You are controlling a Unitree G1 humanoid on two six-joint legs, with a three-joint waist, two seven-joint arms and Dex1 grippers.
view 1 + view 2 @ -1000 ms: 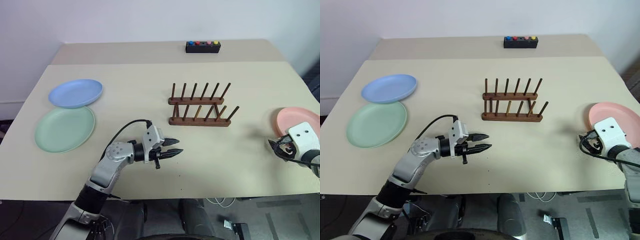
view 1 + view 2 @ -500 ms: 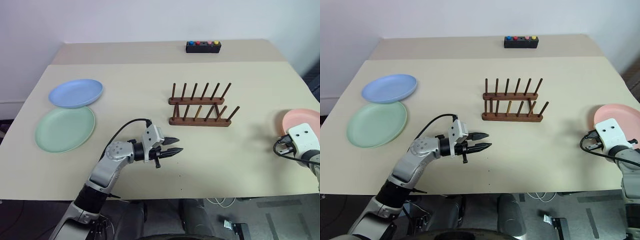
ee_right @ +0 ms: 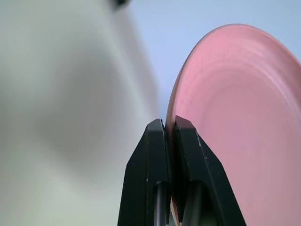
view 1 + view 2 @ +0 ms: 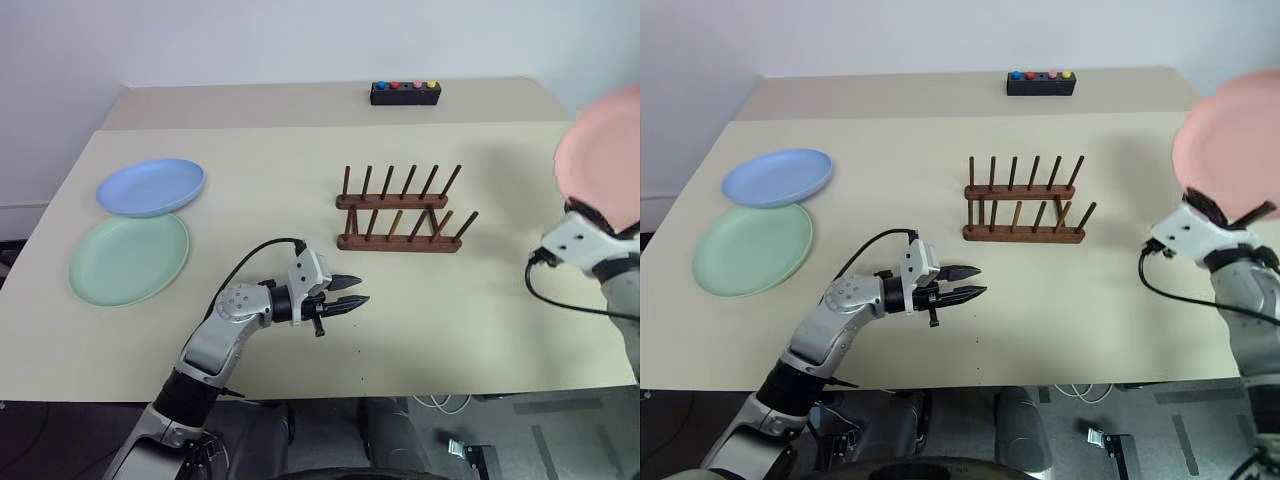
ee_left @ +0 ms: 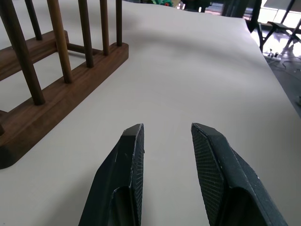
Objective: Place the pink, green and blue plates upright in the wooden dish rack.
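Three plates to account for. We see the pink plate [image 4: 1228, 140] up off the counter [image 4: 1070, 290], tilted only part way, its rim clamped between the two black fingers [image 3: 151, 179] of the right pincer [image 3: 168, 129]; the wrist view shows the jaws pressed tight on the plate's edge with the pink face to one side. Plate and pincer stand over the right end of the counter.

We note the wooden dish rack [image 4: 404, 212] to the left of that right pincer, well apart from it, empty of plates, both rows of pegs leaning slightly.

Our left pincer [image 4: 343, 293] hovers low over the counter, pointing toward the robot's right, fingers [image 5: 126, 174] parted with a gap between them and nothing in them. The rack sits beyond and a little right of it; in the left wrist view the rack's near rail and pegs lie just beside the fingers, not touching.

The blue plate [image 4: 150, 186] and green plate [image 4: 129, 257] lie flat, far to the left of the left pincer, the blue one farther back with its rim overlapping the green one's far edge.

Beyond the rack, at the counter's far side, a black box with coloured buttons [image 4: 405, 93].
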